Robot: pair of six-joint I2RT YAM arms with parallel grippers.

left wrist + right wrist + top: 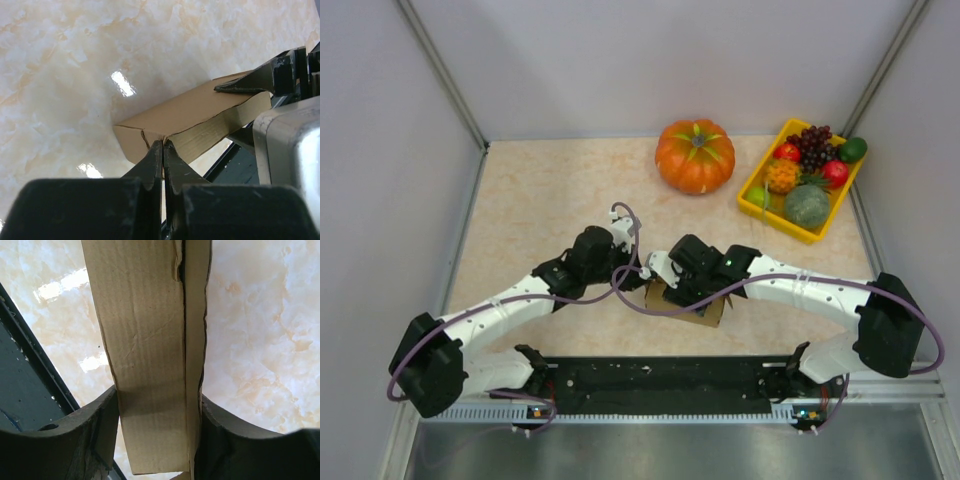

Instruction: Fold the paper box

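Centrally, the paper box (708, 312) is held above the table (540, 200) near its front edge, between both arms; the right gripper (157, 405) clamps it across its width, one finger on each side; the left gripper (163, 145) has its jaws nearly together, pinching a thin cardboard edge at a corner; farther back stands a pumpkin (695, 155), and beside it a yellow tray (817, 236) holding grapes (813, 143) and other fruit.

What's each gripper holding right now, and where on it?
Both hold the paper box. The left gripper pinches a thin edge at one corner; the right gripper clamps across its width, a finger on each side.
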